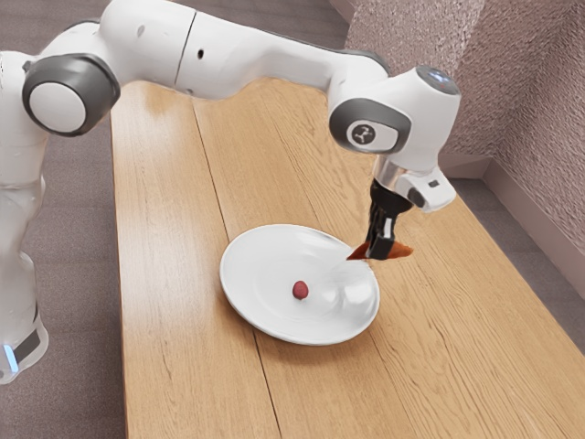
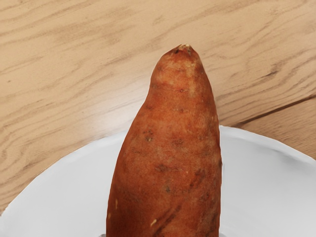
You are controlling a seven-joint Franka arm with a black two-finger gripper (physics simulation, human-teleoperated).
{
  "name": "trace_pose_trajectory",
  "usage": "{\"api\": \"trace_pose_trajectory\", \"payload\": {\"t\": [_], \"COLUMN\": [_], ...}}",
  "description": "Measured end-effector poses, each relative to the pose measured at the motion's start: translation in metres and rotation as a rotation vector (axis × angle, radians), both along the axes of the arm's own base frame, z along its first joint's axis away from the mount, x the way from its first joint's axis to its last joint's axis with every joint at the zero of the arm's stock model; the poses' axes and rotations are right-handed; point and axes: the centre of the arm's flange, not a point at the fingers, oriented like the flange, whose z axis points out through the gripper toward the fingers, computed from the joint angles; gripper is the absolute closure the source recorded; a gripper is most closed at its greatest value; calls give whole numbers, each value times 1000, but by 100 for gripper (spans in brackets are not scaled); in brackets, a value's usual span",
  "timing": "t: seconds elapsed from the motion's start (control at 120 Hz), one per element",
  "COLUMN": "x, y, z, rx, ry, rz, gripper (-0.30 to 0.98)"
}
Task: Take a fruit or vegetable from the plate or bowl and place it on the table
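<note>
My gripper [image 1: 382, 245] is over the plate's edge on the exterior view's right, shut on an orange-brown sweet potato [image 1: 397, 251], whose ends stick out on both sides of the fingers. In the wrist view the sweet potato [image 2: 170, 143] looms large, its narrow tip over the wood. The white plate [image 1: 260, 297] lies on the wooden table [image 1: 183, 366] and holds a small dark-red fruit [image 1: 301, 290] near its middle. The plate's rim [image 2: 64, 170] shows behind the sweet potato in the wrist view.
Bare wood [image 1: 475, 320] extends beyond the plate on the exterior view's right. A pinkish textured wall [image 1: 539, 183] rises past the table's far edge. The arm spans above the table from the exterior view's left.
</note>
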Motion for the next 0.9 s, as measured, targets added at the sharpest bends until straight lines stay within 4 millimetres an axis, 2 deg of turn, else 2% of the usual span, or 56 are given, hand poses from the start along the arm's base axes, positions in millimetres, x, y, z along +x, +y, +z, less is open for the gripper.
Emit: {"api": "trace_pose_trajectory", "payload": {"t": [0.083,0.142,0.2,0.308,0.475,0.55,0.667,0.775,0.9], "x": [11,16,23,32,30,27,25,23,21], "y": [4,18,43,107,180,206,217,224,218], "z": [24,31,35,38,41,41,39,38,37], "rx": [6,19,37,71,109,119,123,103,59], "ry": [-57,-76,-86,-92,-70,-55,-34,-23,-7], "rz": [5,26,65,157,248,276,269,264,243], "gripper": [50,50,50,50,50,50,50,24,10]}}
